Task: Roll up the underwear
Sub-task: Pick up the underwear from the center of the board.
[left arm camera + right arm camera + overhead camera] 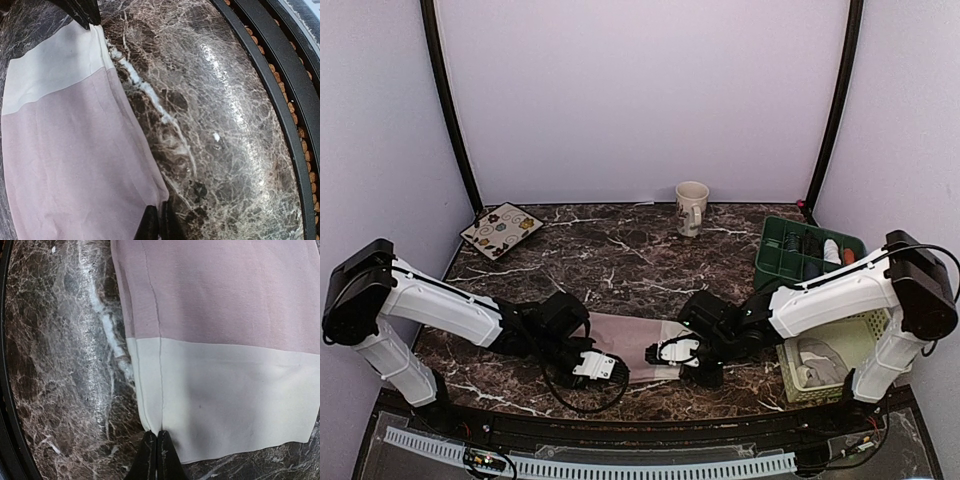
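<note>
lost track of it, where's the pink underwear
Top view: the pink underwear lies flat on the table, front centre, between the left end effector and the right end effector.

The worktop (pixel 620 262) was dark marble-look stone veined in white, polished and glossy under glare. The underwear (pixel 632 345) was soft, matt, smooth-knit cloth, pink with a cream panel and stitched seams. At 12 o'clock, the mug (pixel 691 205) looked glazed ceramic. At 2 o'clock, the crate (pixel 768 262) was green plastic.
</note>
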{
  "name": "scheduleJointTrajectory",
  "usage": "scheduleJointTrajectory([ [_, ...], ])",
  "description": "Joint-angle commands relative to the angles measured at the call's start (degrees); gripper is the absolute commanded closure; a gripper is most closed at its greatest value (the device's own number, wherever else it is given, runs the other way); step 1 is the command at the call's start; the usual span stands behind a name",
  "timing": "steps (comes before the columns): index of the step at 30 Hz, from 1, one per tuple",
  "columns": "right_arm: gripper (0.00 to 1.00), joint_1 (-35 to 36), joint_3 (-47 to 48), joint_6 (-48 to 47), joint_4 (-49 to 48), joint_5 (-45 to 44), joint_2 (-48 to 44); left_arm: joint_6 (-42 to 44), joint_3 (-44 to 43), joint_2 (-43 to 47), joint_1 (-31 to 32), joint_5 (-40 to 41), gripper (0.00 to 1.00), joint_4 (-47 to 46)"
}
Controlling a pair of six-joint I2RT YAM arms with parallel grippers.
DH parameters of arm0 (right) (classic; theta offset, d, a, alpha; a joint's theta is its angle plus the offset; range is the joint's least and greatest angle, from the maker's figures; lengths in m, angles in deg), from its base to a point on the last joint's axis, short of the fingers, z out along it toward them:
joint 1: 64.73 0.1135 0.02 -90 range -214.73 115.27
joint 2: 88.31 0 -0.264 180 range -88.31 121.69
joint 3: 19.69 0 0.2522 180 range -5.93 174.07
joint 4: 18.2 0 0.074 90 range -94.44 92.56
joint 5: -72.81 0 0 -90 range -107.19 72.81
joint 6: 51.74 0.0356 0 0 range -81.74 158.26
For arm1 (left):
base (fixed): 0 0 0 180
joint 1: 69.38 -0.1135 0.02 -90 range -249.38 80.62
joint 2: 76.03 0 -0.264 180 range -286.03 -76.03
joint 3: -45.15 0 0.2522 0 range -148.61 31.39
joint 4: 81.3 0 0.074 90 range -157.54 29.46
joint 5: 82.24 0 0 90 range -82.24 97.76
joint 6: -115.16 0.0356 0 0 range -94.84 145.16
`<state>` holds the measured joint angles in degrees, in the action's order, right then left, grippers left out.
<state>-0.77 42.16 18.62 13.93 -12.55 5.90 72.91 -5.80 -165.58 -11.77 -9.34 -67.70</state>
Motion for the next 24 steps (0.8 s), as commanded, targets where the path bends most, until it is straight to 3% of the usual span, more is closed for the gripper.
scheduleJointTrajectory([
  [1, 1.0, -0.4, -0.3, 0.1, 4.3, -2.2, -1.3, -0.4, 0.3, 2.1, 0.2, 0.3, 0.99, 2.5],
  [8, 1.0, 1.1, 0.7, 1.5, 6.1, 0.3, -3.4, -1.8, 0.5, 6.1, 0.4, -4.3, 1.0, 6.8],
  [16, 1.0, 0.9, -0.2, 3.5, 6.7, -0.9, -7.5, -5.7, 0.0, 8.8, 0.1, -3.7, 1.0, 7.7],
  [24, 1.0, -2.2, 3.0, 3.0, 8.1, -2.4, -7.1, -7.0, -3.7, 7.6, -5.0, -5.2, 1.0, 7.1],
])
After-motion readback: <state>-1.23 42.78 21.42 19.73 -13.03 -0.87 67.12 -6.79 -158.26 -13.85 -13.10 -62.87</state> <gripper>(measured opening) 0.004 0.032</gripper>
